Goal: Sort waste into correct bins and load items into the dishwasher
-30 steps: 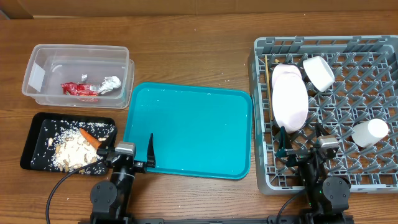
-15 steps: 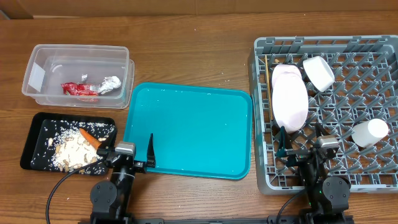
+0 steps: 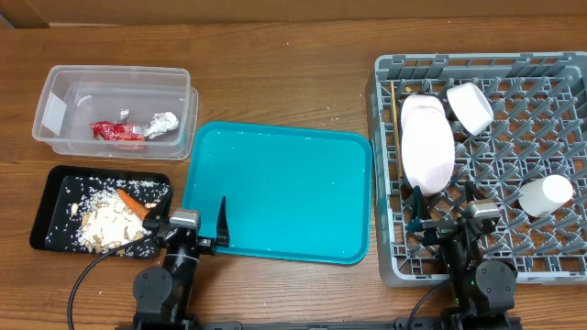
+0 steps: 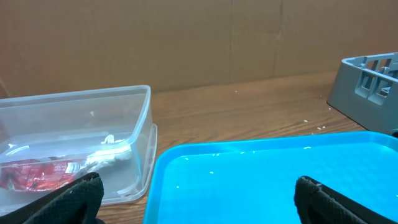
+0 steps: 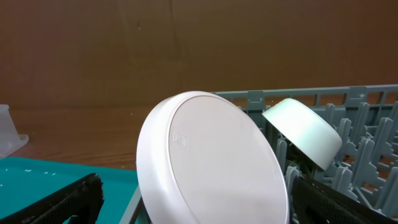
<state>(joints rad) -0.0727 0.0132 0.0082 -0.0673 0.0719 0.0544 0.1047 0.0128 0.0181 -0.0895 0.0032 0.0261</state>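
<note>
At your far left, the clear tub (image 3: pixel 55 101) holds the red wrapper (image 3: pixel 116 132) and the foil ball (image 3: pixel 164 123) side by side. Just in front of it, the black tray (image 3: pixel 57 176) carries the carrot (image 3: pixel 131 201) and the pale food scraps (image 3: pixel 108 225). Your left gripper (image 3: pixel 187 224) sits at the near left corner of the teal tray (image 3: pixel 275 183), its jaws spread wide with nothing between them. To the right, the dish rack (image 3: pixel 477 60) holds the plate (image 3: pixel 427 147) standing on edge, a bowl (image 3: pixel 470 106) tipped just beside it, a cup (image 3: pixel 545 195) lying further right, and the chopsticks (image 3: pixel 393 96) near its back left corner. Your right gripper (image 3: pixel 448 218) sits at the rack's near edge, jaws wide apart and empty.
</note>
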